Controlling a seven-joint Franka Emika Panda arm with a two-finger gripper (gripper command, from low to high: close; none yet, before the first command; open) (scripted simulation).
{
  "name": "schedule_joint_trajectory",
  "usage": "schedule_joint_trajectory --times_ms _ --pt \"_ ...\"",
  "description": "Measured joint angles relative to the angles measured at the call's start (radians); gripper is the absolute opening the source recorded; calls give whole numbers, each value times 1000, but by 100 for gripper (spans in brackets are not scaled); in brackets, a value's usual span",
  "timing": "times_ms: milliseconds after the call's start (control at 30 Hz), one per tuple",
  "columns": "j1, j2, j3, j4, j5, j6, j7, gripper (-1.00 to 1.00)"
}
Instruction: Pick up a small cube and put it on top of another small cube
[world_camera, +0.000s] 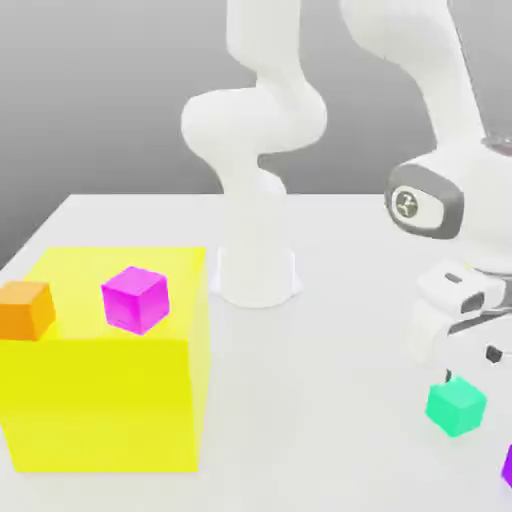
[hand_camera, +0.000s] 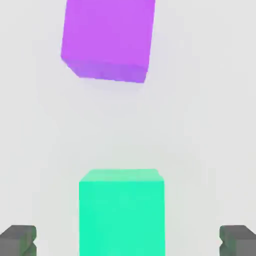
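Note:
The small cube is teal-green and rests on the white table at the exterior view's right. My gripper hangs just above it, open. In the hand view the small cube lies between the two dark fingertips, with a wide gap on each side and nothing touching it. A purple cube of about the same size sits on the table a short way beyond it. That purple cube is cut off by the exterior view's right edge.
A big yellow block stands at the exterior view's left, with a magenta cube and an orange cube on top of it. The arm's white base stands at the middle back of the table.

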Motion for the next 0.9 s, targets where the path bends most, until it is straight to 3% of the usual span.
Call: schedule_joint_trajectory --times_ms 67,100,333,533,900 --pt "34 72 -41 14 -33 57 26 0" --pt "43 94 -52 18 -42 74 33 -100" --pt "43 92 -51 17 -45 74 36 -100" --pt "-21 -96 15 -12 71 -82 -63 -100" --pt "-440 -315 -187 170 152 -467 -421 -100"
